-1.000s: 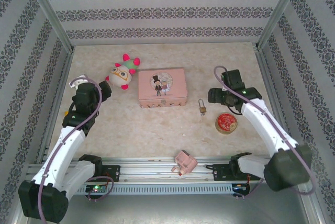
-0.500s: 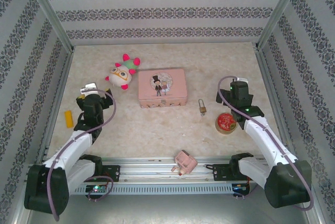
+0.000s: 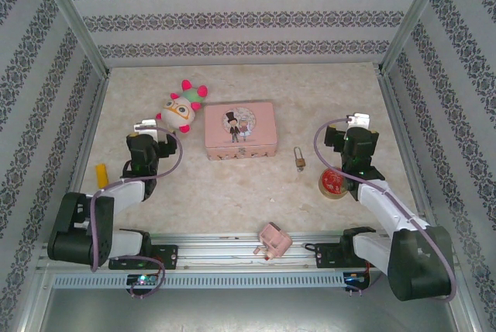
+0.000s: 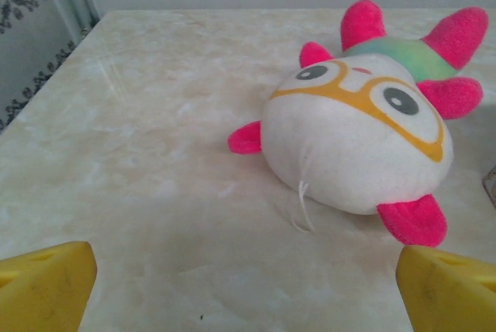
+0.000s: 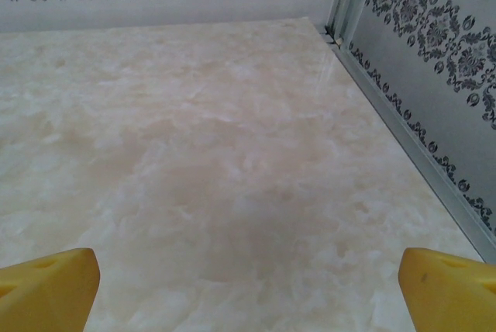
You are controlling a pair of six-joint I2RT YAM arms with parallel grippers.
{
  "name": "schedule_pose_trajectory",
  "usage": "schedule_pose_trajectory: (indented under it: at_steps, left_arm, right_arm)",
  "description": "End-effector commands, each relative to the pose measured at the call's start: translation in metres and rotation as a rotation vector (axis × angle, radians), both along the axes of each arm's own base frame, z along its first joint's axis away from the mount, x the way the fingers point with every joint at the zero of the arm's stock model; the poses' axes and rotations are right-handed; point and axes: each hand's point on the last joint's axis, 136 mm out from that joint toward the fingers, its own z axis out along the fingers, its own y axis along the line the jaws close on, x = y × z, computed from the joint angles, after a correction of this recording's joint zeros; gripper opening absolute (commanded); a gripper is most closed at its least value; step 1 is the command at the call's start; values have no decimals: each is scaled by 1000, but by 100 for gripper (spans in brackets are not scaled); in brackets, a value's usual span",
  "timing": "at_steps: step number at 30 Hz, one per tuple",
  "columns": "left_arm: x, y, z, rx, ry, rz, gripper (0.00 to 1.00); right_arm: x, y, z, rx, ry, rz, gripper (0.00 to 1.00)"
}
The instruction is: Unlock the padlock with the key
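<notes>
The padlock (image 3: 298, 161) lies loose on the table (image 3: 225, 192) between the pink tin (image 3: 239, 131) and the red round tin (image 3: 332, 185), apart from both, its thin shackle pointing toward the table's far side. The key we cannot make out from above, so whether it sits in the lock or beside it we cannot tell. The left tool (image 4: 246, 293) stands wide and empty, facing the plush toy (image 4: 356, 138). The right tool (image 5: 248, 293) is likewise wide and empty, looking over bare table toward the far right corner, away from the lock. We judge the main risk to be the lock's size: a wide tool closing on so small and unanchored a body may shove or tip it rather than grip it, and it could skid toward either tin. A thin key lying flat would be hard to pinch and easy to flick away. The right arm (image 3: 380, 196) sits close by the red round tin, so a swing toward the lock may knock it; the left tool may nudge the plush toy. We count one padlock, no key we can be sure of, one pink tin, one red round tin, one plush toy, one pink plug (image 3: 273, 240) at the near edge, one small yellow block (image 3: 100, 176) at the left, and two tools.
</notes>
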Motion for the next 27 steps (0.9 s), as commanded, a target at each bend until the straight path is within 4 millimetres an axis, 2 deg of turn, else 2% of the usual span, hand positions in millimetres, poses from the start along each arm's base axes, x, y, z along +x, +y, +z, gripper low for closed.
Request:
schedule_pose_trajectory:
  at_steps: [1, 13, 16, 17, 19, 27]
  left_arm:
    - [11, -1, 17, 13, -90, -43, 99]
    - [11, 12, -23, -65, -117, -25, 99]
    - [18, 2, -23, -60, -104, -91, 99]
    - [20, -7, -25, -64, -83, -151, 99]
    - [25, -28, -28, -72, -36, -281, 99]
    - [23, -26, -26, -118, -58, -312, 99]
  right_arm:
    - [6, 0, 10, 7, -81, 13, 98]
    - [4, 4, 7, 15, -124, 57, 98]
    - [7, 9, 8, 19, -143, 94, 98]
    - [3, 12, -3, 23, -128, 112, 98]
    - [3, 16, -5, 21, -134, 143, 98]
    - [9, 19, -17, 27, -169, 200, 98]
